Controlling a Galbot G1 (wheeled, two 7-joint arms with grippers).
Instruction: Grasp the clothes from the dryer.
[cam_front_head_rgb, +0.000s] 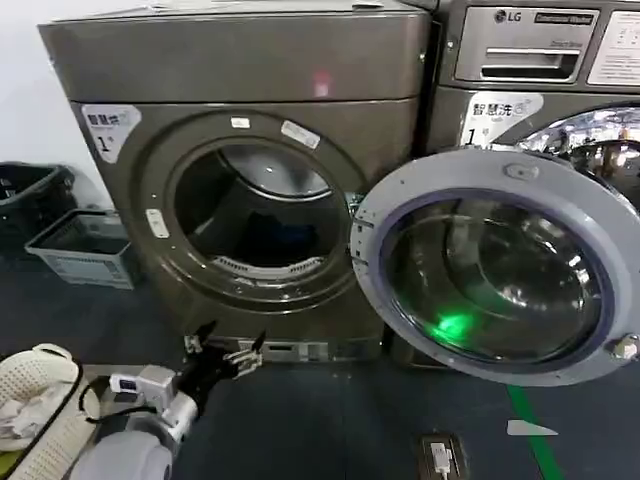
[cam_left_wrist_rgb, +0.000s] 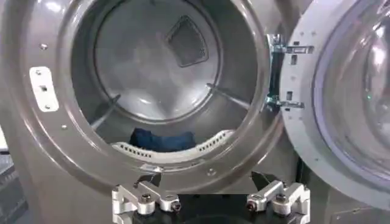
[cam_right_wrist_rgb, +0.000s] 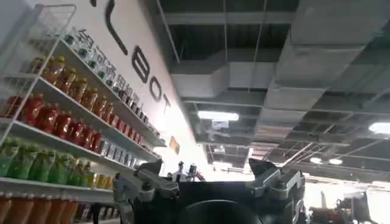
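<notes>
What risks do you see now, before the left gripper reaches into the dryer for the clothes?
1. The clothes lie low behind the drum's perforated lip, so the open left gripper may catch that lip.
2. It sits below the dryer mouth and may hit the front rim while rising.
3. The open door hangs close to the right.
</notes>
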